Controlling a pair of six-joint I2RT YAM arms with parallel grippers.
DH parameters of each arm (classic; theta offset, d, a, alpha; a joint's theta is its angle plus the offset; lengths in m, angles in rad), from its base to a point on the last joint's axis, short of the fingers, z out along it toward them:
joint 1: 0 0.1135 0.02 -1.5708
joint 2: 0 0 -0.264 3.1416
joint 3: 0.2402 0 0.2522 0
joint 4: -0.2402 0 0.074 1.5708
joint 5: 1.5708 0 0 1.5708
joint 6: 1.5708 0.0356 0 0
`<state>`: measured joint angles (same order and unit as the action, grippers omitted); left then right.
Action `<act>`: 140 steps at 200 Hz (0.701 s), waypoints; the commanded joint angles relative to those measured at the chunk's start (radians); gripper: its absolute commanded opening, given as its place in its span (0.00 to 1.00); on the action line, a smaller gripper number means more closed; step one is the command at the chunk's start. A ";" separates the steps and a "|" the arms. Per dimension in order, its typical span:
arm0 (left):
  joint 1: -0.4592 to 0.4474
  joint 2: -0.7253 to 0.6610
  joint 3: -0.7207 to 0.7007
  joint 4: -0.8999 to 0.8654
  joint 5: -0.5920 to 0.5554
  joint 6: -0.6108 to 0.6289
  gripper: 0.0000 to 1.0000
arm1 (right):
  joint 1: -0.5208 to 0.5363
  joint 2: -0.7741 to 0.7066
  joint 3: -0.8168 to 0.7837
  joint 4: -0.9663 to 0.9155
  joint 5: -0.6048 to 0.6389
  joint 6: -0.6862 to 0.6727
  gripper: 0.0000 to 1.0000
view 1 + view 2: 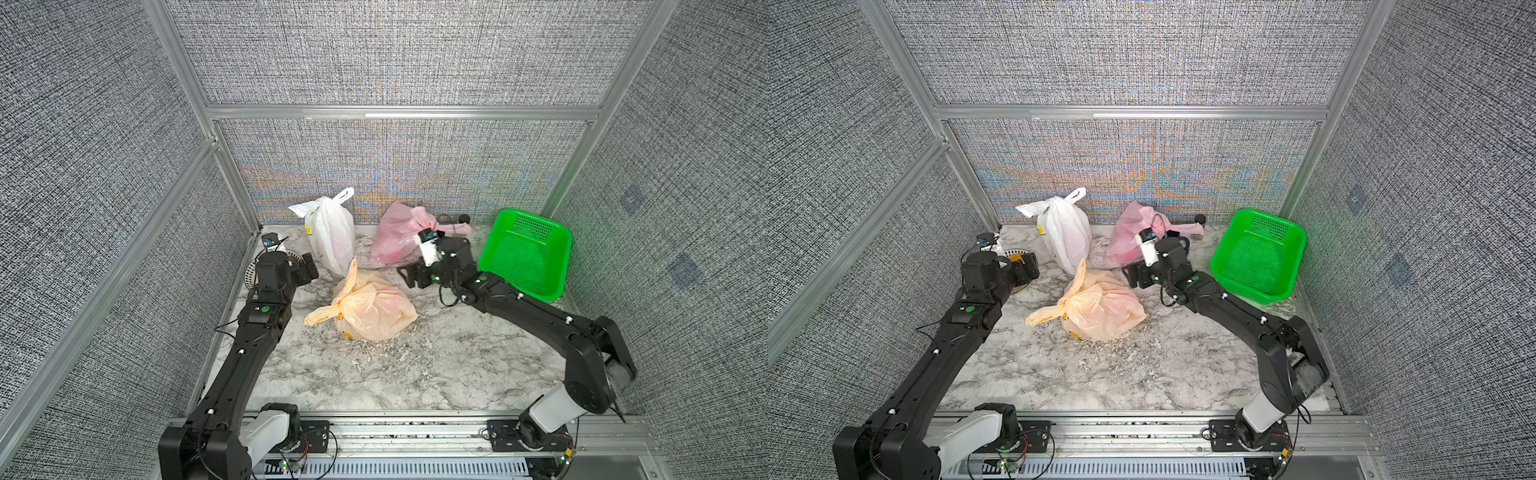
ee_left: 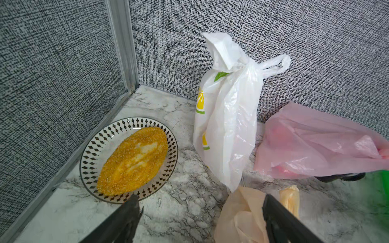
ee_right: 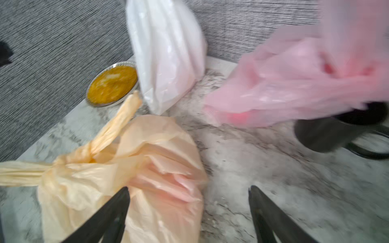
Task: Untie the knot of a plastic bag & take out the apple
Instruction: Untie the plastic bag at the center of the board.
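A knotted peach plastic bag (image 1: 370, 309) lies mid-table (image 1: 415, 374). Its long axis runs left to right, and its knot (image 1: 341, 305) sits at the left end with two twisted tails. The left arm (image 1: 266, 307) reaches in from the near left, its jaws wide and empty, just far-left of the knot and the nearer pair to it. The right arm (image 1: 519, 303) bends in from the right, its jaws likewise wide and empty, by the bag's far-right side. The apple is not clearly seen; a pinkish blush inside may be it.
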<state>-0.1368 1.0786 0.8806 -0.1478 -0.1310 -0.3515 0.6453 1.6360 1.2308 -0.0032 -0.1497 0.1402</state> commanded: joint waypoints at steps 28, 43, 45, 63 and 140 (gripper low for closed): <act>-0.037 -0.061 -0.013 -0.159 0.050 -0.065 0.87 | 0.164 0.144 0.191 -0.078 -0.027 -0.117 0.89; -0.053 -0.069 -0.021 -0.171 0.055 -0.073 0.87 | 0.208 0.185 0.231 -0.089 0.005 -0.154 0.89; -0.056 -0.071 -0.021 -0.172 0.055 -0.073 0.87 | 0.211 0.191 0.236 -0.090 0.010 -0.158 0.89; -0.075 -0.074 -0.033 -0.170 0.059 -0.079 0.86 | 0.239 0.238 0.274 -0.112 0.023 -0.181 0.90; -0.179 0.010 -0.017 -0.135 0.092 -0.045 0.87 | 0.254 0.270 0.248 -0.223 0.113 -0.223 0.45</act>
<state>-0.2825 1.0599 0.8478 -0.3092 -0.0559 -0.4255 0.9066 1.9209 1.4967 -0.1875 -0.0586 -0.0650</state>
